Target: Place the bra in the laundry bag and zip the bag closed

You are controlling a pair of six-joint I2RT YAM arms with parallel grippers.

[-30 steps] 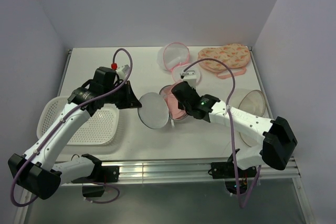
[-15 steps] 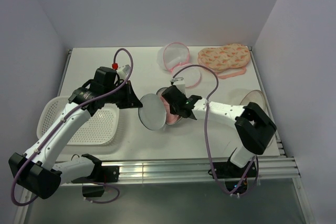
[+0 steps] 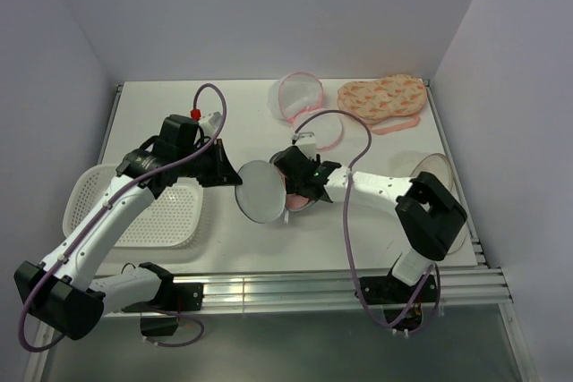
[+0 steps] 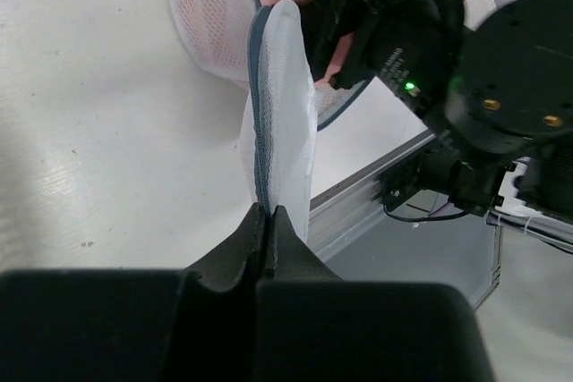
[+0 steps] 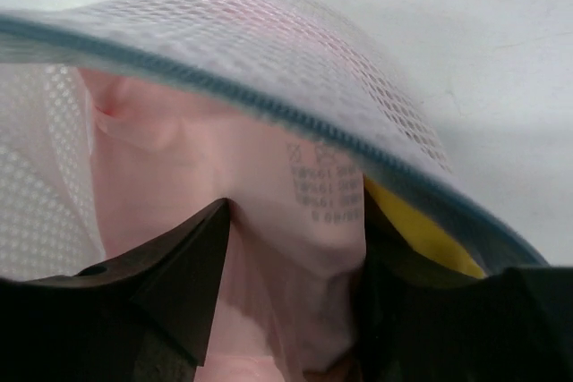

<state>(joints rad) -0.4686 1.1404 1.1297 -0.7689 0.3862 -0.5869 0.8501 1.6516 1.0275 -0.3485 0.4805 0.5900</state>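
The left gripper (image 4: 269, 217) is clamped tight on the grey zip rim of the laundry bag (image 3: 261, 190), and the round flap is held up on its edge. The right gripper (image 5: 288, 310) is pushed into the open bag, and the pink bra (image 5: 269, 212) is loose between its two opening fingers. Since a second ago the right arm (image 3: 430, 212) has been folded in a lot. Its big elbow was far out to the right then and is now seen closer to the middle of the table (image 3: 179, 105). The right gripper has been slid to the left, deeper under the flap. The left arm (image 3: 107, 212) and the flap have been kept in the same place. Part of a clear dome (image 3: 440, 167) by the right wall is now covered by the right arm. From above, most of the bra is hidden by the gripper and the flap, and only a bit of pink is seen. The bag lies near the middle of the table, apart from the white basket (image 3: 170, 212) on the left. It is made of white mesh that can be seen through, with a grey zip line around it, and it is opened like a shell. Small grey writing is printed on the bra but is too blurred to be read. A yellow bit (image 5: 421, 239) is seen by one finger, and what it is cannot be told.
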